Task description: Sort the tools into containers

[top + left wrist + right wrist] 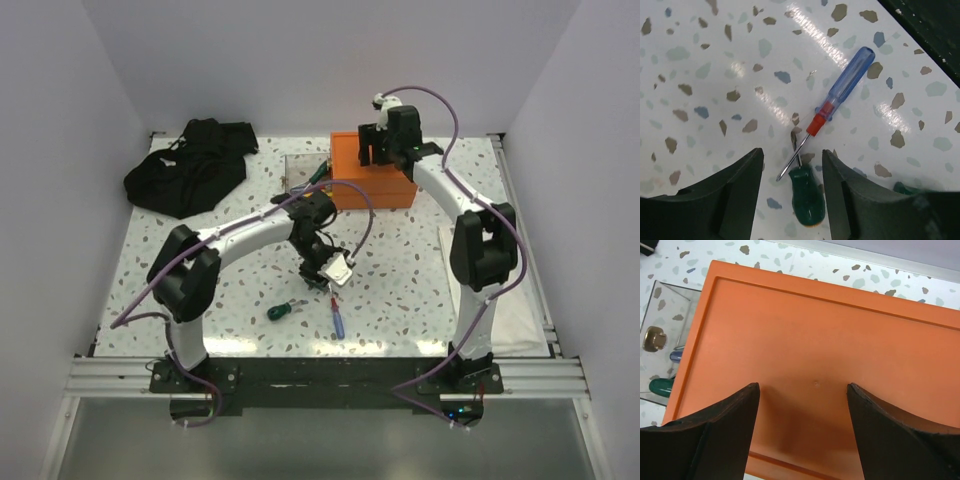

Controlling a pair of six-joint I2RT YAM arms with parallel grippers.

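Screwdrivers first: three of them lie on the speckled table (420,280) at the near middle, just in front of my left arm. One has a clear blue handle with a red collar (840,90); the other two have dark green handles (807,197). In the left wrist view the thin shafts of the blue one and a green one look crossed, the blue one's tip ending just beside the green handle. From above, a green one lies to the left and the blue-and-red one to the right.

My left gripper (792,155) hangs over the crossed pair with its fingers spread and nothing between them — the green handle and both shafts show in the gap below, on the table. I cannot tell how high above them it is.

My right gripper (802,387) is at the far side, above the flat top of the orange box (830,350). Its jaws stand wide apart and carry nothing; only bare orange surface shows between them.

Touching the box on its left is the small clear bin (665,305). Inside I can make out a green handle, a blue handle and a brass-coloured piece — too small to name. From above, a green handle pokes up at the bin's right edge.

At the far left, well apart from everything else, lies a black cloth heap (190,165).
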